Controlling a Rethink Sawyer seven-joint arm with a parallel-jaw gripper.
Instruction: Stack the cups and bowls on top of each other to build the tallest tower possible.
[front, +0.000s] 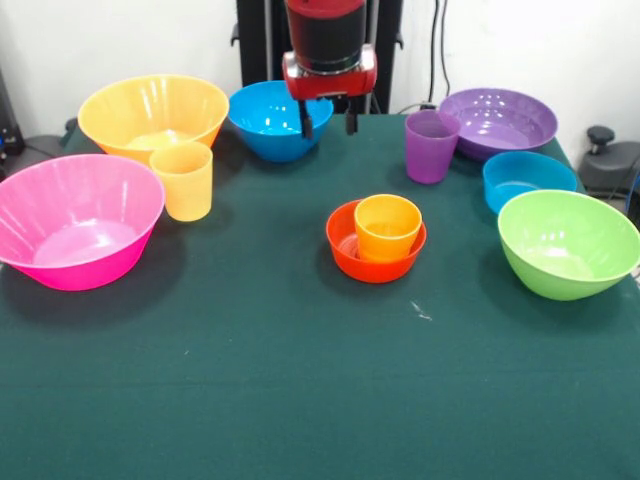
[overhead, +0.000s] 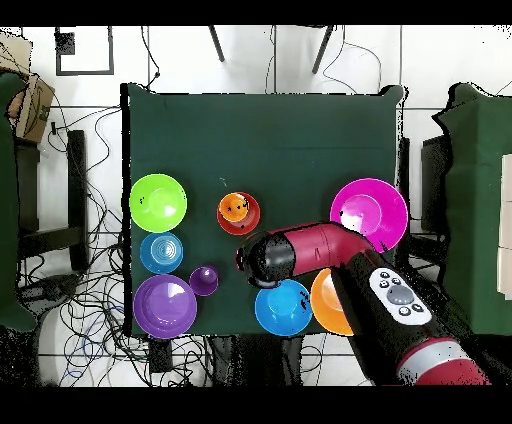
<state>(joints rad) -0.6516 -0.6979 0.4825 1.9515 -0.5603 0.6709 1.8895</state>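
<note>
The tower stands mid-table: the orange cup (front: 388, 226) sits upright in the small red-orange bowl (front: 347, 247), and it also shows in the overhead view (overhead: 237, 211). My gripper (front: 328, 122) hangs open and empty over the table, just right of the medium blue bowl (front: 268, 118). The yellow-orange cup (front: 183, 180) stands between the big yellow bowl (front: 153, 112) and the big pink bowl (front: 75, 220). The purple cup (front: 431, 146) stands beside the wide purple bowl (front: 500, 120). The small blue bowl (front: 528, 180) and the lime green bowl (front: 568, 243) sit at the right.
The green table (front: 300, 380) has bare cloth along its near half. In the overhead view the arm (overhead: 330, 250) covers part of the big yellow bowl (overhead: 322, 300) and hides the yellow-orange cup. Cables and chairs surround the table.
</note>
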